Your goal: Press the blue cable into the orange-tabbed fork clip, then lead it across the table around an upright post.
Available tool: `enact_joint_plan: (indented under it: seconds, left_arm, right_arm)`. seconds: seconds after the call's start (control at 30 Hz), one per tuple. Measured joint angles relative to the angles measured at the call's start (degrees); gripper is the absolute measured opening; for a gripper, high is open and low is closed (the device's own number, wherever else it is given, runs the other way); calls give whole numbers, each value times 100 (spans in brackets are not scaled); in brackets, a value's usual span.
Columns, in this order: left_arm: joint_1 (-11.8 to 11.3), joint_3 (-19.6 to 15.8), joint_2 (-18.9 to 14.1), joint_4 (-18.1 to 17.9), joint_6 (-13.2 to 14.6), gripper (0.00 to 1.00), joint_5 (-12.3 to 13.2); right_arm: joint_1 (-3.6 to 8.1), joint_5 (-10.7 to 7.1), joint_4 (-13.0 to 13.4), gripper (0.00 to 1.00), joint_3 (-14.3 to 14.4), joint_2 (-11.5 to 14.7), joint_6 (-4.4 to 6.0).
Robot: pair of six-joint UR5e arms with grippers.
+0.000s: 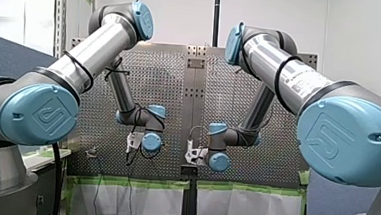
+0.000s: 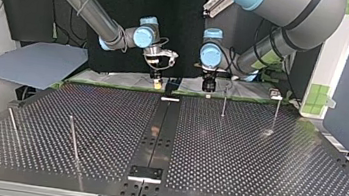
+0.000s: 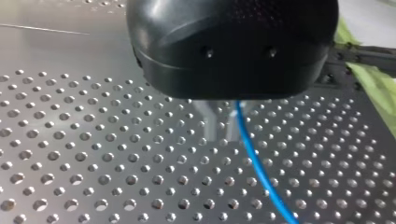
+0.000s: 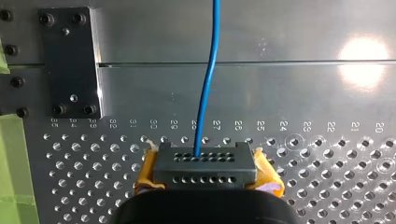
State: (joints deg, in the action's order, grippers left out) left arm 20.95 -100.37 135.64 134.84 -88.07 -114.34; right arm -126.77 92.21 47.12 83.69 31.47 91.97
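Observation:
The blue cable [image 4: 208, 84] runs straight ahead from my right gripper [image 4: 205, 163]. That gripper is shut on it, and yellow pads [image 4: 145, 173] flank a black perforated block. In the left wrist view the cable [image 3: 261, 177] comes out from between the pale, closely set fingers of my left gripper [image 3: 222, 126], just above the perforated plate. In the top view my right gripper [image 2: 156, 77] and left gripper [image 2: 208, 85] hang side by side at the table's far edge. A small clip [image 2: 276, 96] sits at the far right, beside an upright post [image 2: 276, 115].
More thin posts stand on the table: one near the left gripper [image 2: 224, 104] and two at the near left [image 2: 74, 138], [image 2: 13, 126]. A black bracket [image 4: 70, 60] is bolted ahead of the right gripper. Green tape and white sheeting line the table's far edge.

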Motion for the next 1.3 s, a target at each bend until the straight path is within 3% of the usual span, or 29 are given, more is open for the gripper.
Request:
enact_joint_plan:
  seconds: [0.37, 0.53, 0.77, 1.3]
  left_arm:
    - [-2, 191, -6, 388, 56, 0, 41]
    - [14, 392, -38, 641, 168, 0, -39]
    - [121, 497, -353, 1020, 258, 0, -293]
    - [423, 501, -1137, 1808, 28, 0, -356]
  right_arm:
    - [-1, 2, -4, 0, -9, -2, -4]
    - [25, 76, -175, 0, -47, 91, -49]
    - [92, 268, -518, 0, -49, 410, -44]
    - [178, 288, -1409, 0, -49, 1336, -11]
